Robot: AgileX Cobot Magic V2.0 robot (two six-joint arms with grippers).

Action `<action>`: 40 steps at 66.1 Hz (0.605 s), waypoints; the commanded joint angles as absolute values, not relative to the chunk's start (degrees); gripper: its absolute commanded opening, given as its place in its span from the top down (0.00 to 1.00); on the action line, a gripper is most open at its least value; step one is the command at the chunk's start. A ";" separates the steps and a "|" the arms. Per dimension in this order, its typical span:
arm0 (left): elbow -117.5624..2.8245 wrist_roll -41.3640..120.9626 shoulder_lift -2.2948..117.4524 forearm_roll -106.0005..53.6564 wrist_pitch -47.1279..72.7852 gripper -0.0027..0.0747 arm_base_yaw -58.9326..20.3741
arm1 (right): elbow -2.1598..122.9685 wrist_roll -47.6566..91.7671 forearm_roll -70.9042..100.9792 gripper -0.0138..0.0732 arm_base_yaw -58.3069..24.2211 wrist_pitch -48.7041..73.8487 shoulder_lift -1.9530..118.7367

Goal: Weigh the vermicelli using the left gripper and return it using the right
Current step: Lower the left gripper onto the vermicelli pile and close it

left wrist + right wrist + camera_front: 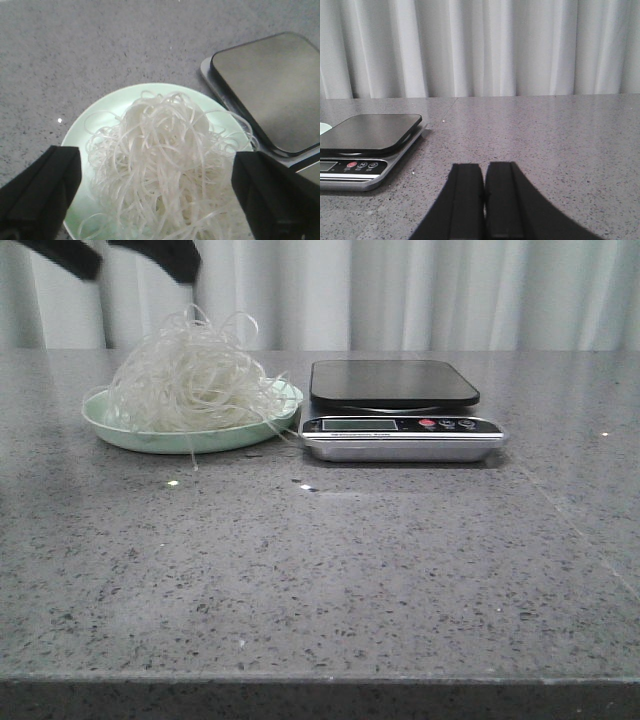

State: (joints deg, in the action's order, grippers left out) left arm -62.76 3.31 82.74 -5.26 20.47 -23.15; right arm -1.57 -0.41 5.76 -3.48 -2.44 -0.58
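The left gripper (155, 195) hangs above the pale green plate (130, 432), its jaws spread wide and grasping nothing. In the left wrist view the two black fingers (42, 190) stand well apart, one at each side of the heap, with the vermicelli (162, 160) lying between and beneath them, untouched. The front view shows only the dark finger ends (160, 255) at the top edge, clear above the noodles.

The vermicelli (190, 380) fills the plate as a loose, whitish tangle piled high, a few strands straying over the rim toward the scale (400, 410). The plate sits just beside the scale's left edge; whether rim and scale touch cannot be told. The scale has a dark, bare weighing platform (393, 383), a silver base, and a small display with buttons on its front.

The right gripper (485, 200) has its jaws clenched together on nothing, fingers pressed side by side, low over the table, with the scale (365, 145) off to one side ahead of them.

The table (330, 570) is grey speckled stone. Behind it hangs a pleated white curtain (420, 290).
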 commanded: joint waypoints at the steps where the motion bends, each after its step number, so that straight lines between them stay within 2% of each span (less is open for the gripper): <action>1: -66.96 2.99 85.16 -6.03 20.46 0.13 -23.76 | -1.14 0.00 5.78 0.65 -3.09 -6.86 -1.51; 17: -72.25 2.99 93.79 -6.03 29.19 0.13 -23.76 | -1.14 0.00 5.78 0.65 -3.09 -6.86 -1.51; 21: -73.53 2.99 95.44 -6.03 31.44 0.17 -23.76 | -1.14 0.00 5.78 0.65 -3.09 -6.86 -1.51; 27: -76.33 2.99 97.60 -6.03 35.12 0.35 -23.76 | -1.14 0.00 5.78 0.65 -3.09 -6.86 -1.51; 32: -78.89 2.99 98.42 -6.03 37.05 0.64 -23.76 | -1.14 0.00 5.78 0.65 -3.09 -6.86 -1.51; 33: -79.10 2.99 98.40 -6.03 37.20 0.66 -23.76 | -1.14 0.00 5.78 0.65 -3.09 -6.86 -1.51; 36: -80.90 2.99 98.40 -6.03 37.50 0.82 -23.76 | -1.14 0.00 5.78 0.65 -3.09 -6.86 -1.51; 40: -83.66 2.99 98.29 -6.49 38.29 0.77 -23.76 | -1.14 0.00 5.78 0.65 -3.09 -6.86 -1.51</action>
State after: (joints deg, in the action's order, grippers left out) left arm -78.67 3.12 100.10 -6.07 37.98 -23.32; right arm -1.57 -0.41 5.76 -3.48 -2.44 -0.58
